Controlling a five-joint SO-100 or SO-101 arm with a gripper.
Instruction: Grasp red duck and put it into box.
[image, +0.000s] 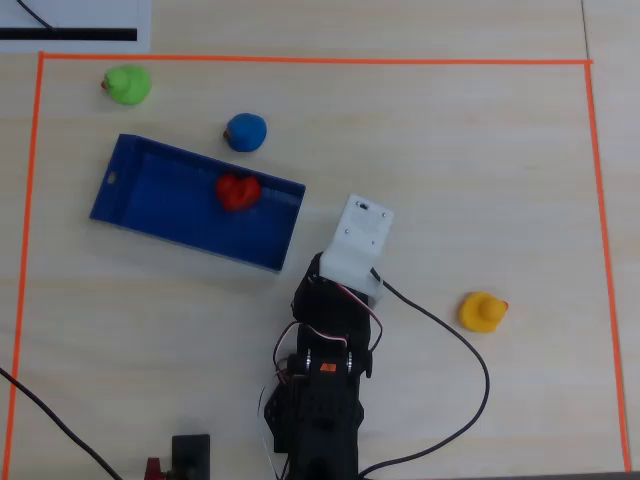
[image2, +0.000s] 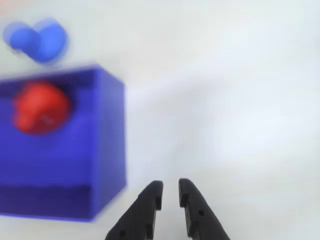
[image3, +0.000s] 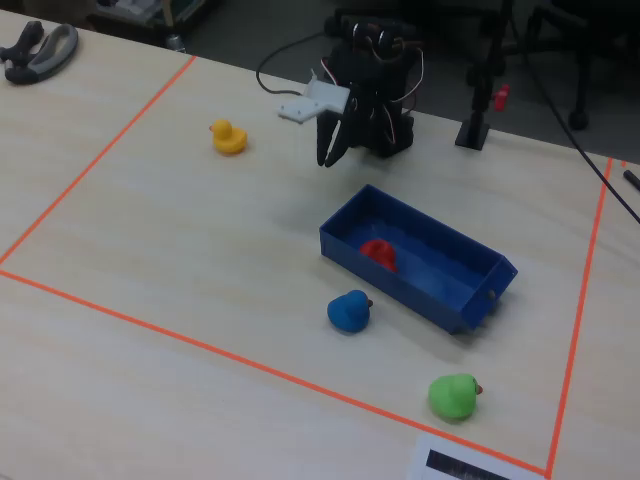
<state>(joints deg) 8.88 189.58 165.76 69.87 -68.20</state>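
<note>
The red duck (image: 238, 191) (image2: 40, 109) (image3: 379, 252) lies inside the dark-blue box (image: 150, 200) (image2: 75, 165) (image3: 440, 270), near the end closest to the arm. My gripper (image2: 170, 187) (image3: 330, 158) hangs above bare table beside that end of the box, clear of the duck. A narrow gap shows between its black fingers (image2: 150, 200) and nothing is in it. In the overhead view the white wrist housing (image: 358, 240) covers the fingers.
A blue duck (image: 246, 132) (image2: 37, 40) (image3: 349, 311) sits just outside the box's long wall. A green duck (image: 128, 85) (image3: 453, 396) and a yellow duck (image: 482, 312) (image3: 228, 136) stand farther off. Orange tape (image: 300, 61) borders the work area. A black cable (image: 470, 350) loops by the arm's base.
</note>
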